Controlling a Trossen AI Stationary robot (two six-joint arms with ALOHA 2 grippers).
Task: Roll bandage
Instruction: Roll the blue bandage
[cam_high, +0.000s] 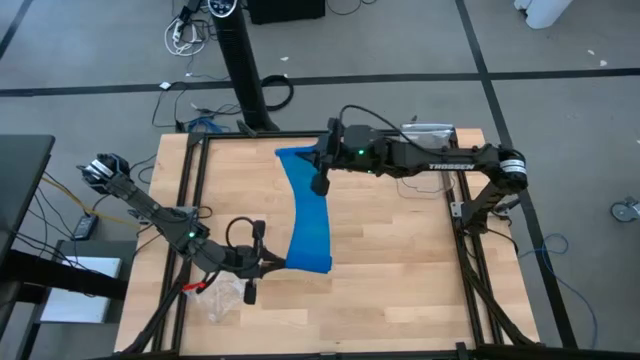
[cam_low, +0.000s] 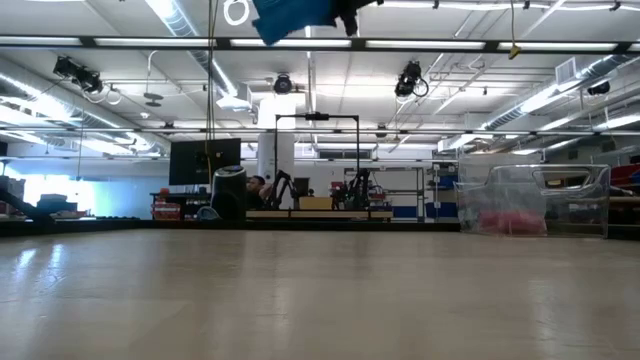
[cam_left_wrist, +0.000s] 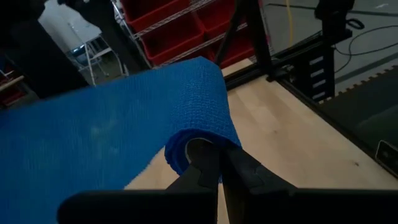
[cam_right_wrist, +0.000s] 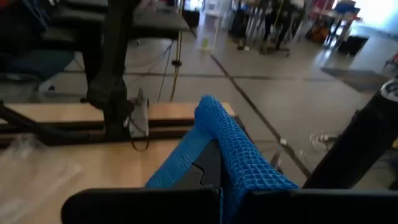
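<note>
The bright blue bandage (cam_high: 310, 215) is a long flat strip held in the air between my two grippers, running from the table's far side to its near side. My left gripper (cam_high: 277, 262) is shut on its near end, which curls into a loose roll (cam_left_wrist: 186, 146). My right gripper (cam_high: 320, 183) is shut on the strip close to its far end (cam_high: 292, 157). In the low view only a piece of the bandage (cam_low: 295, 18) shows at the top, well above the table. My left gripper pinches the bandage's near end (cam_left_wrist: 200, 142) between its two fingers, which come level from the table's left. The end curls around the fingertips (cam_left_wrist: 208, 163) in a partial roll. The strip is lifted clear of the table. My right gripper pinches the strip near its far end (cam_right_wrist: 239, 163) between its two fingers, coming from the table's right. The cloth stays spread wide where it passes through the fingers. It is lifted clear, and the short far end sticks out beyond the gripper.
A clear plastic bag (cam_high: 228, 296) and a small red thing (cam_high: 200, 286) lie by the near left corner. Another clear bag (cam_high: 430, 130) with pink inside (cam_low: 515, 218) sits at the far right edge. Black frame rails (cam_high: 190, 200) border the wooden table (cam_high: 400, 270).
</note>
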